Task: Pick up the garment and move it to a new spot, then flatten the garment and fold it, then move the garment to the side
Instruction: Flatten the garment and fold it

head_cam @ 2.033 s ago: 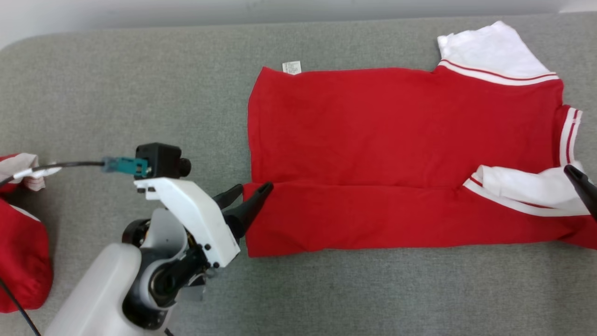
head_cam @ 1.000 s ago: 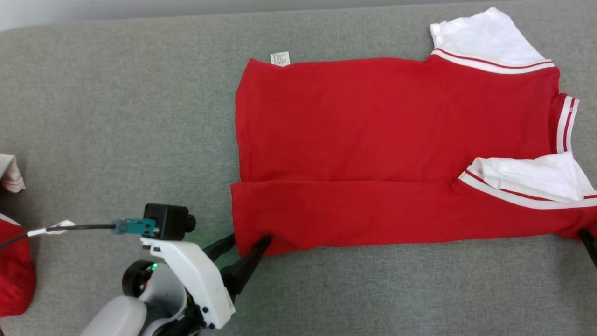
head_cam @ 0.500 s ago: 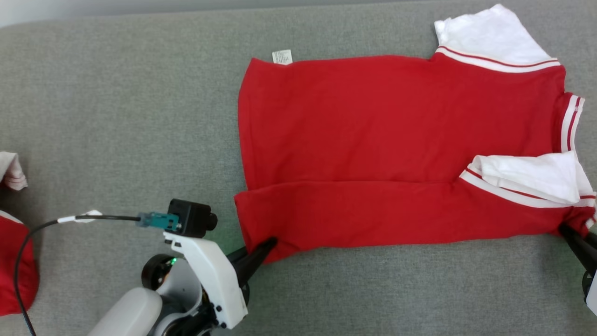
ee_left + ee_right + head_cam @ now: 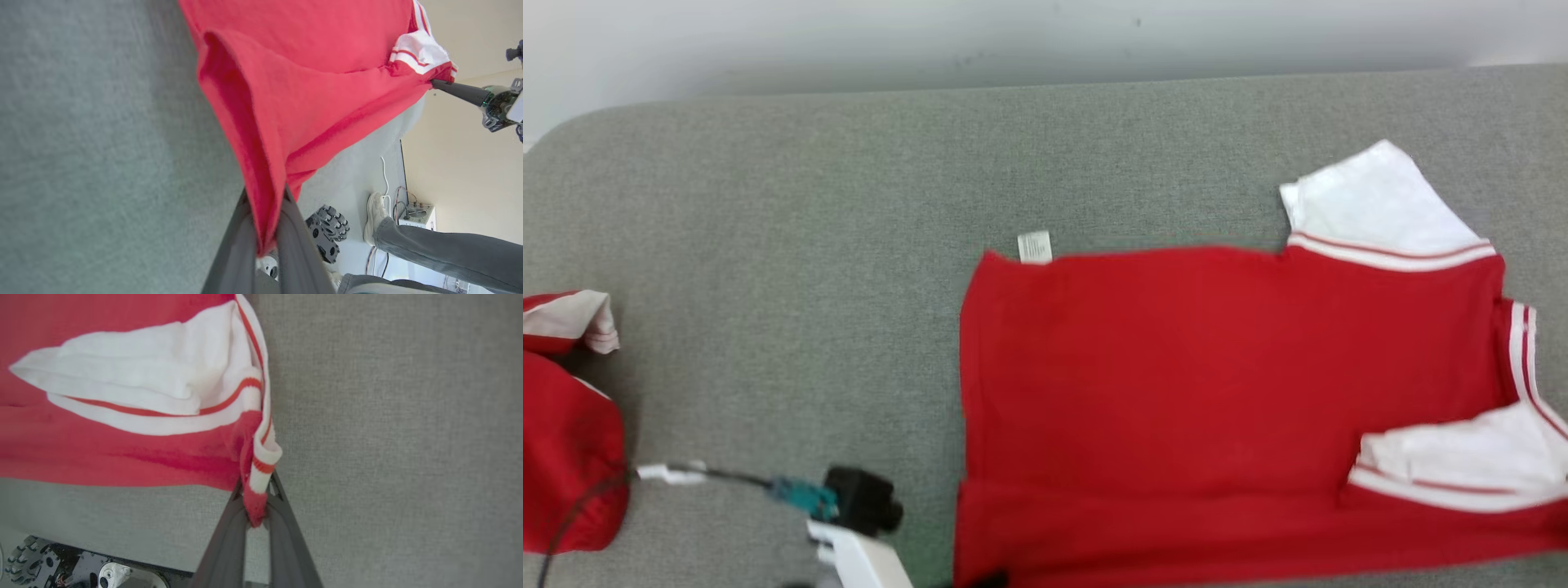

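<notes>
Left gripper (image 4: 265, 198) clamps the hem corner of the red, white-sleeved knit shirt (image 4: 1176, 367); right gripper (image 4: 256, 489) clamps its collar-end corner, likely tensioning that edge for folding.

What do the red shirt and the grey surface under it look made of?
The red shirt: soft matte knit, likely cotton jersey or piqué; it drapes and creases limply, with a ribbed striped trim. The grey surface: matte woven or felt-like fabric cover, going by its fine speckled grain.

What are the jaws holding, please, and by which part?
The red shirt: the left jaws pinch its near hem corner, the right jaws its striped near corner.
</notes>
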Robot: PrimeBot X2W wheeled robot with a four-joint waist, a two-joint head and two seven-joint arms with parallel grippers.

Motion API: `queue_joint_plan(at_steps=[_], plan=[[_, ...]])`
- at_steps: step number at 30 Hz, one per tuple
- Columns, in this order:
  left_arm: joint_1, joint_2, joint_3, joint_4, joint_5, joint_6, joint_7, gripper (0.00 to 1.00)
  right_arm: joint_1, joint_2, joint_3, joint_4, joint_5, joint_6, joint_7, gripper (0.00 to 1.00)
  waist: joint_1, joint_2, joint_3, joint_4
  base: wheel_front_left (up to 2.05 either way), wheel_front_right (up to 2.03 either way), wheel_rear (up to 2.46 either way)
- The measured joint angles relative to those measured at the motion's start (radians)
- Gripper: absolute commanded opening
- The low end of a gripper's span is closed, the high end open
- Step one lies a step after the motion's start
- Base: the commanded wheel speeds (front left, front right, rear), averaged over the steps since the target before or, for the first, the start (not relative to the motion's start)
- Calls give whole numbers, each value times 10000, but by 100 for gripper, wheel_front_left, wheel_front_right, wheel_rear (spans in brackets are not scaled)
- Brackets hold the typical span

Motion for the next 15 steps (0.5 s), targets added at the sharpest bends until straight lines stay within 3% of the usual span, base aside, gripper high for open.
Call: queue_joint_plan(at_steps=[5, 6, 7, 8, 9, 15], plan=[[777, -125, -360, -155, 75, 217, -198, 0, 705, -35, 86, -146, -73, 0, 142, 0, 0, 0, 90, 21, 0, 0, 0], [794, -230, -347, -84, 138, 305, -364, 11, 755, -17, 171, -140, -222, 0, 107, 27, 0, 0, 104, 29, 0, 0, 0], [793, -349, -330, -17, 150, 366, -499, 53, 780, 31, 213, -109, -301, 0, 59, 44, 0, 0, 118, 34, 0, 0, 0], [791, -395, -380, 21, 207, 362, -543, 91, 783, 73, 245, -96, -364, 0, 25, 75, 0, 0, 127, 33, 0, 0, 0], [789, -410, -407, 31, 265, 360, -570, 100, 778, 121, 240, -92, -470, 0, -104, 100, 0, 0, 130, 30, 0, 0, 0], [543, -201, 213, -453, 556, 633, -951, 100, 709, 104, -508, -115, -807, 0, -326, 100, 0, 0, 131, 11, 0, 0, 0]])
